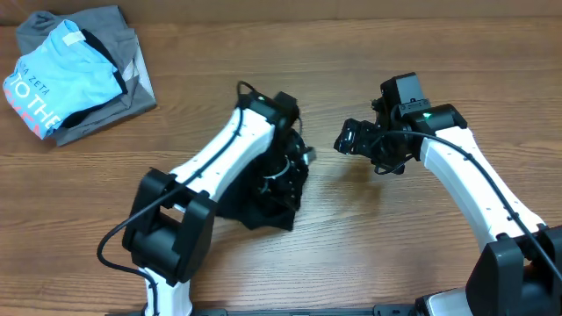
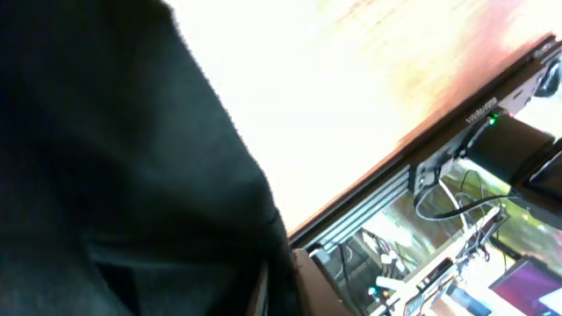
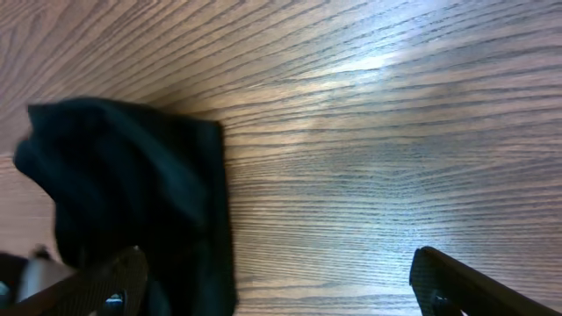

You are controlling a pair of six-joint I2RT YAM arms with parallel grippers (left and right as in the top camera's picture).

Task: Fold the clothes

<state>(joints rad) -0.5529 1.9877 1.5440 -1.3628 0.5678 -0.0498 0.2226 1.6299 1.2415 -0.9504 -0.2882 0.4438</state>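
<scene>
Near the middle of the table (image 1: 378,254), slightly toward its near edge, the black T-shirt (image 1: 263,209) is bunched, its long axis running toward the near-left corner. The left gripper (image 1: 290,168) is in against the cloth; fabric is hiding its fingers, so I cannot tell its grip. The right gripper (image 1: 350,139) is hovering just right of the shirt, jaws wide, empty. The right wrist view is showing a straight shirt edge that the left arm is hiding overhead.
</scene>
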